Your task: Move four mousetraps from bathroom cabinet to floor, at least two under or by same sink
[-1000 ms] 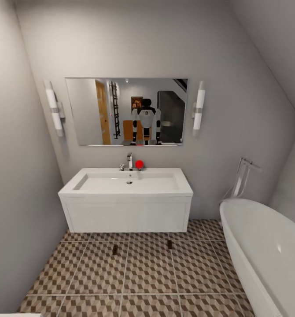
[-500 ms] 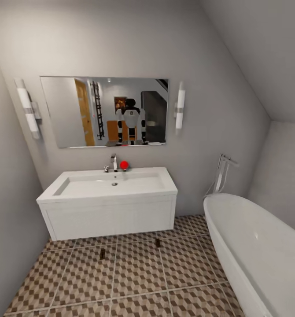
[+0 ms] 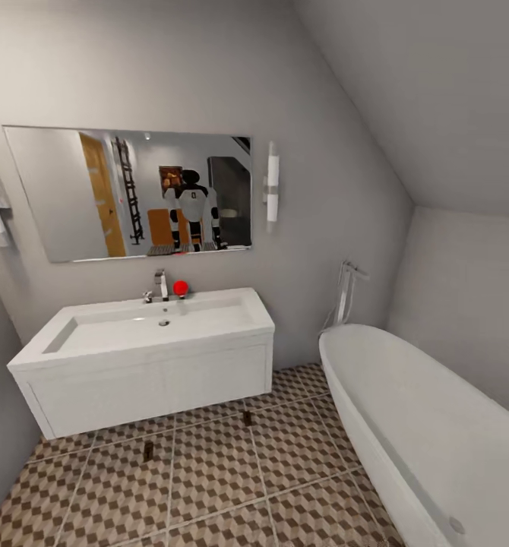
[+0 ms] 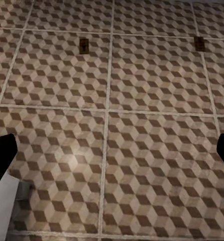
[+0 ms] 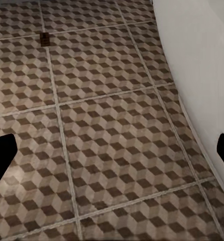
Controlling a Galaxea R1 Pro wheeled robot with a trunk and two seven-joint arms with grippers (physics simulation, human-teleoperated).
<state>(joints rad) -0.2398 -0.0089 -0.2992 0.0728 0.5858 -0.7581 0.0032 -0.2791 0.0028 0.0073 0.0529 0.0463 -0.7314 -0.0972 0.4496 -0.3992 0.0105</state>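
A: Two mousetraps (image 3: 147, 450) lie on the floor (image 3: 209, 486), lower middle of the head view, one in front of the sink unit (image 3: 144, 372), the other (image 3: 247, 418) close to that unit's right corner. I reckon that spot is chosen because the task wants two by one sink

B: And the hands?

A: In the left wrist view the left gripper (image 4: 112, 158) shows dark fingertips (image 4: 1, 155) at the two side edges, spread wide with bare tiles between, nothing held. The right gripper (image 5: 112, 155) is the same, spread and empty

B: What do the wrist views add?

A: The left one shows both traps, upper left and upper right. The right one shows one trap (image 5: 44, 38) at upper left and the tub (image 5: 197, 65) at its right. The head view alone gives the sink, the mirror (image 3: 129, 194) and the cabinet (image 3: 161, 226) reflected in it
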